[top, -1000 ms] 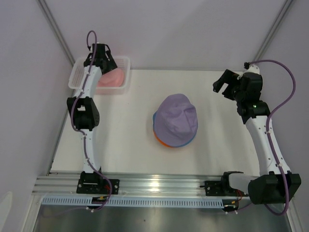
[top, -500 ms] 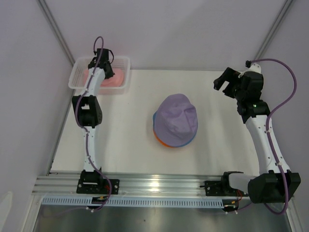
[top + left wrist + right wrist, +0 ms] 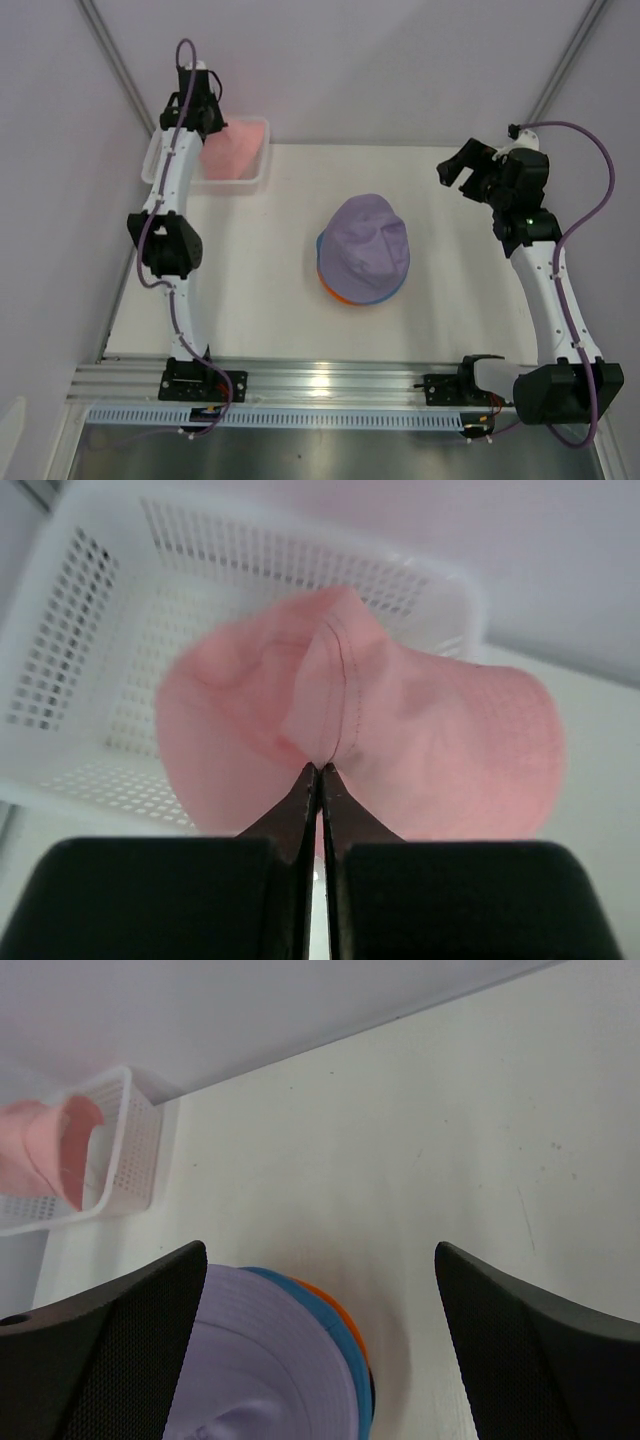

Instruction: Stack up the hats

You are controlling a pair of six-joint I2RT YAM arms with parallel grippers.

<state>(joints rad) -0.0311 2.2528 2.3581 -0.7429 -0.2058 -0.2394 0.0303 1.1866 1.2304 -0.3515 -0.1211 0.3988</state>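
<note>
Three hats lie stacked at mid-table: the lavender hat [image 3: 369,243] on top, a blue brim [image 3: 321,262] and an orange brim [image 3: 340,296] showing beneath it. My left gripper [image 3: 212,128] is shut on a fold of the pale pink hat [image 3: 236,148], which hangs above the white mesh basket [image 3: 240,180]. In the left wrist view the jaws [image 3: 320,768] pinch a seam of the pink hat [image 3: 440,740] over the basket [image 3: 80,630]. My right gripper [image 3: 455,172] is open and empty at the right. Its wrist view shows the stack's lavender hat [image 3: 260,1370] below the gripper [image 3: 318,1260].
The basket stands at the table's back left corner, against the wall. Angled frame posts rise at both back corners. The right wrist view also catches the basket [image 3: 135,1150] and the pink hat [image 3: 40,1145] far off.
My left gripper shut on the pink hat inside the basket and rose, lifting the hat above the basket. The right arm barely moved.
</note>
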